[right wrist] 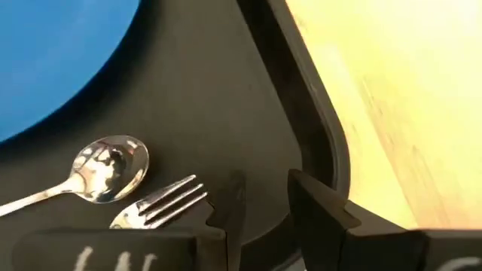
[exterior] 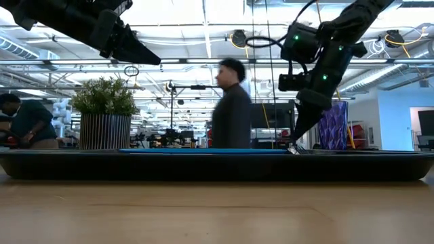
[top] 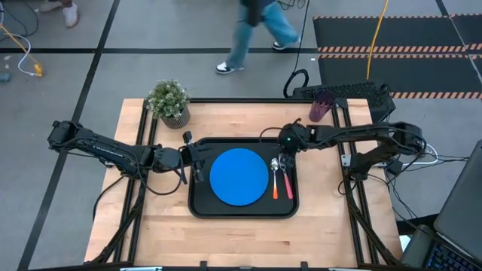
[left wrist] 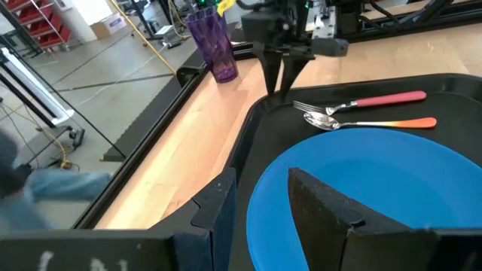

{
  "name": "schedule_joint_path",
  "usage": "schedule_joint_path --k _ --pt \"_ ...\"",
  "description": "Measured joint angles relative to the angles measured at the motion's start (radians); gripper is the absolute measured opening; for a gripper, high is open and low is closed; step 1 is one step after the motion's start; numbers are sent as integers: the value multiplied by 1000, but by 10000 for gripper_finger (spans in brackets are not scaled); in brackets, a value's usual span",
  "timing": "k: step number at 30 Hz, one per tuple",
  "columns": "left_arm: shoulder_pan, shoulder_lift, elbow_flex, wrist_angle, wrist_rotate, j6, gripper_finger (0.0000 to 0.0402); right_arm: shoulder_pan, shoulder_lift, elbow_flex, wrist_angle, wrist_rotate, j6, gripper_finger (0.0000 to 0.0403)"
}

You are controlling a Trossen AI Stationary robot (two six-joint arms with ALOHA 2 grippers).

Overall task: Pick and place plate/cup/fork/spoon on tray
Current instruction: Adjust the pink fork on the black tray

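Purple plastic cup (top: pixel 321 106): off the tray (top: pixel 242 211), beyond its far right corner; light, stiff, slick, best pinched across the wall. My right gripper (top: pixel 288 150), over that corner, stands part-open, empty; left gripper (top: pixel 194 159) likewise.

- Blue plate (top: pixel 239 176) lies flat, centred in black tray (top: pixel 242 210).
- Orange-handled spoon (top: pixel 275 179) and red-pink-handled fork (top: pixel 285 179) lie side by side in the tray, right of the plate.
- Purple cup (top: pixel 321 107) stands upright on the table, outside the tray.
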Motion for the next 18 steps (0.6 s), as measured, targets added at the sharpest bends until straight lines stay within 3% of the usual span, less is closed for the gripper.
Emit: schedule_joint_path --k 18 --pt "1 0 0 -2 0 2 126 31 55 0 -10 -55 -25 93"
